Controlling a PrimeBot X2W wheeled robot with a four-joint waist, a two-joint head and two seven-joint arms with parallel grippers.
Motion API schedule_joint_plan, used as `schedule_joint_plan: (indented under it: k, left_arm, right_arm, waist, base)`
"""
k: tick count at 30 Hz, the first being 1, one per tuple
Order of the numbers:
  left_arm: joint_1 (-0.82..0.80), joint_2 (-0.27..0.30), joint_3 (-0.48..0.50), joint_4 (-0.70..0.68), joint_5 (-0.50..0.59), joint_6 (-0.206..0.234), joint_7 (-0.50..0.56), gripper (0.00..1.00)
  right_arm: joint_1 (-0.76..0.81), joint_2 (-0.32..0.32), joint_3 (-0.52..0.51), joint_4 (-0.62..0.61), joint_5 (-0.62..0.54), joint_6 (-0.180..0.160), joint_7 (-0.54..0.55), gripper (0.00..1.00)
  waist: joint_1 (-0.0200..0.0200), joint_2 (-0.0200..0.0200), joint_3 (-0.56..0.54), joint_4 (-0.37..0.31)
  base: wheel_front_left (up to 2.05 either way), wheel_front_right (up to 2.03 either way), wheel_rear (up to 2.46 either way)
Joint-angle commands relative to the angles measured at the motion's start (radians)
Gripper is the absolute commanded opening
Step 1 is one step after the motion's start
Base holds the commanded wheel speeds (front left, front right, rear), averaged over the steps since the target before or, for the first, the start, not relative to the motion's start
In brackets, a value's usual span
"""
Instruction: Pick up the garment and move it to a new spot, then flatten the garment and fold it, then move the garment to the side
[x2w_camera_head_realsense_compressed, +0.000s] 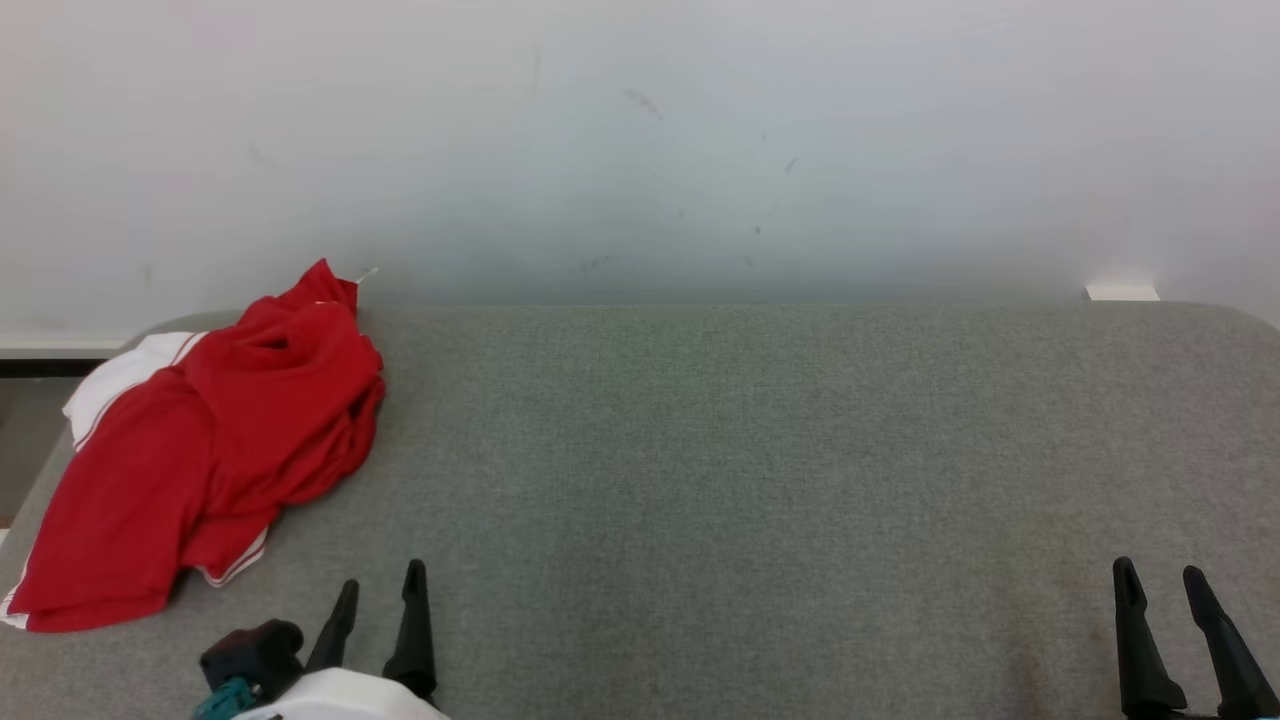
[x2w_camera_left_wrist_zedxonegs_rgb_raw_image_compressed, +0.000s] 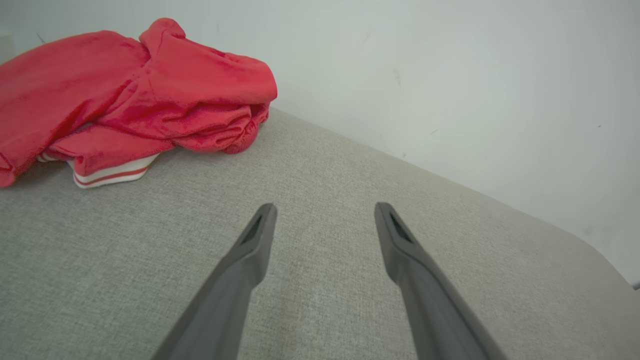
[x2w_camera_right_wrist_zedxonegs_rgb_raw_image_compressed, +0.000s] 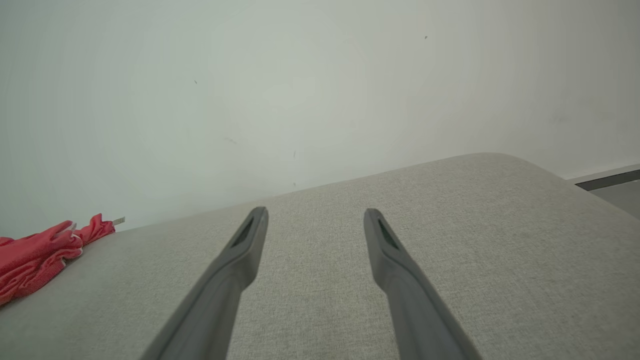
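Note:
A crumpled red garment (x2w_camera_head_realsense_compressed: 210, 440) with white trim lies bunched at the far left of the grey table (x2w_camera_head_realsense_compressed: 760, 450), reaching its left edge. My left gripper (x2w_camera_head_realsense_compressed: 380, 585) stands open and empty near the front edge, just right of and below the garment's lower hem. In the left wrist view the garment (x2w_camera_left_wrist_zedxonegs_rgb_raw_image_compressed: 130, 95) lies ahead and to the left of the open left gripper (x2w_camera_left_wrist_zedxonegs_rgb_raw_image_compressed: 325, 210). At the front right my right gripper (x2w_camera_head_realsense_compressed: 1160, 575) is open and empty, far from the cloth. The right wrist view has the open right gripper (x2w_camera_right_wrist_zedxonegs_rgb_raw_image_compressed: 315, 214) over bare fabric, with the garment (x2w_camera_right_wrist_zedxonegs_rgb_raw_image_compressed: 35, 255) at the left edge.
A pale wall (x2w_camera_head_realsense_compressed: 640, 140) rises right behind the table's back edge. The table's corners are rounded. Floor and a dark baseboard strip (x2w_camera_head_realsense_compressed: 40, 368) show past the table's left side.

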Motion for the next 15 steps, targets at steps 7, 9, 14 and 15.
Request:
schedule_joint_plan:
  k: [7,9,14,15]
  left_arm:
    - [0.004,0.018,-0.005,0.003,0.095,0.022,-0.026,1.00]
    - [0.006,0.020,-0.006,0.003,0.111,0.025,-0.032,1.00]
    - [0.009,0.023,-0.010,0.008,0.162,0.034,-0.042,1.00]
    - [0.010,0.024,-0.011,0.010,0.169,0.036,-0.044,1.00]
  right_arm:
    - [0.016,-0.004,0.010,-0.016,-0.069,-0.001,-0.026,1.00]
    - [0.018,-0.002,0.011,-0.017,-0.084,-0.001,-0.030,1.00]
    - [0.023,0.001,0.019,-0.021,-0.113,-0.001,-0.042,1.00]
    - [0.025,0.001,0.021,-0.021,-0.120,-0.001,-0.044,1.00]
  waist:
    - [-0.0001,-0.0001,-0.002,0.004]
    - [-0.0001,-0.0001,-0.002,0.005]
    - [-0.0001,-0.0001,-0.002,0.007]
    - [-0.0001,-0.0001,-0.002,0.007]
  base:
    - [0.00,0.00,0.00]
    - [0.00,0.00,0.00]
    - [0.00,0.00,0.00]
    - [0.00,0.00,0.00]
